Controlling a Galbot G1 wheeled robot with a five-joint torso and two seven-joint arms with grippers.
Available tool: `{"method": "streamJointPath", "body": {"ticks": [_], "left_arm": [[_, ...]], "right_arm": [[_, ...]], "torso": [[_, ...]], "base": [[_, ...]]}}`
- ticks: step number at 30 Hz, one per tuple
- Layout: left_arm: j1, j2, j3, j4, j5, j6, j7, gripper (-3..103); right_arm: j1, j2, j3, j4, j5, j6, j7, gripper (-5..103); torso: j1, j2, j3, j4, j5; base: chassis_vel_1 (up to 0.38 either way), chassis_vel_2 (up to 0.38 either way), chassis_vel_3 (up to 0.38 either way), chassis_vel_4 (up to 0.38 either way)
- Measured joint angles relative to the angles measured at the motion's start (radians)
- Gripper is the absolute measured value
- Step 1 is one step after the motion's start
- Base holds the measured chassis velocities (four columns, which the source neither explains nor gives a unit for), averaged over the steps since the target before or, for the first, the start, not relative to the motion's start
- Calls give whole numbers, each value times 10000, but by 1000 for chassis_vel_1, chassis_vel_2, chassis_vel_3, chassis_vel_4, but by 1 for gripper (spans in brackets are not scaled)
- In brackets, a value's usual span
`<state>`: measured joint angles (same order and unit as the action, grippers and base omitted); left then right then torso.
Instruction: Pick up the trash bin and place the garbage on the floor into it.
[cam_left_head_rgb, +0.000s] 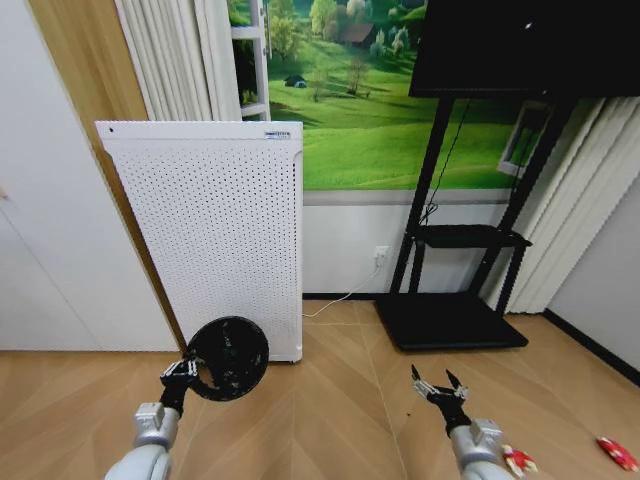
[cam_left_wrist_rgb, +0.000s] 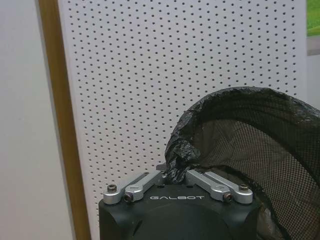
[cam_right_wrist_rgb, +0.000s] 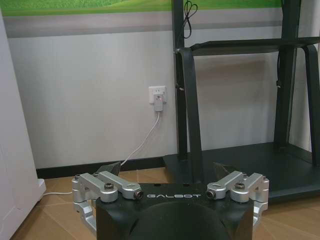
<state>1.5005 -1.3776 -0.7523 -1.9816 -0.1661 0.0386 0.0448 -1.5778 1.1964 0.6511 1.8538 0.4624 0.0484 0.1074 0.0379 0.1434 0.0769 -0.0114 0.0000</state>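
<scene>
Left claw (cam_left_wrist_rgb: 172, 176) clenched on the rim of the trash bin (cam_left_head_rgb: 228, 358), its fingers (cam_left_wrist_rgb: 145, 184) pinching the bunched black liner bag (cam_left_wrist_rgb: 181, 152); the bin is held off the floor (cam_left_head_rgb: 330, 420), tipped so its mesh interior faces the head camera, in front of a white perforated panel (cam_left_head_rgb: 215, 230). Right claw (cam_left_head_rgb: 439, 386) released, fingers (cam_right_wrist_rgb: 112, 187) spread wide and grasping nothing, low above the parquet near a black stand (cam_left_head_rgb: 455, 320). Two red-and-white wrappers (cam_left_head_rgb: 519, 461) (cam_left_head_rgb: 617, 452) lie on the floor to the robot's right. The word "GALBOT" is legible on both claw housings.
</scene>
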Motion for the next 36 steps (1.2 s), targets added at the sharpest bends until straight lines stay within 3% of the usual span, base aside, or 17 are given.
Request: {"method": "streamJointPath", "body": {"ticks": [16, 17, 18, 23, 26, 32, 36], "left_arm": [[-224, -80, 202, 315, 113, 14, 19, 3], [-236, -81, 208, 352, 125, 17, 18, 3], [-247, -81, 212, 387, 134, 19, 23, 3], [-266, -85, 275, 483, 198, 18, 31, 3], [-285, -103, 363, 516, 247, 14, 33, 3], [-283, -192, 687, 618, 446, -9, 30, 3], [-239, -263, 838, 682, 556, -91, 24, 3]], "right_arm": [[516, -298, -371, -602, 80, 0, -73, 100], [596, -326, -433, -702, 77, 10, -86, 100], [650, -352, -522, -847, 79, 52, -86, 100], [825, -506, -688, -1227, -4, 91, -120, 100], [932, -759, -866, -1512, -132, -101, -20, 100], [1184, -1879, -1639, -2180, 207, -1606, 707, 100], [1087, -2296, -2077, -2421, 511, -2201, 1179, 100]], "torso": [[0, 0, 0, -5, -4], [2, 0, 1, 6, -7], [1, 0, 1, -6, 6], [2, -1, 2, -1, 1], [1, 1, 0, -4, 9], [1, -1, 1, 4, 0], [1, -1, 0, 1, 0]], "base": [[-242, -230, 227, 233], [-316, -311, 334, 341], [-360, -356, 351, 354], [-346, -338, 325, 343], [-223, -191, 206, 142], [1, -21, 28, 5], [79, 85, -91, -65]]}}
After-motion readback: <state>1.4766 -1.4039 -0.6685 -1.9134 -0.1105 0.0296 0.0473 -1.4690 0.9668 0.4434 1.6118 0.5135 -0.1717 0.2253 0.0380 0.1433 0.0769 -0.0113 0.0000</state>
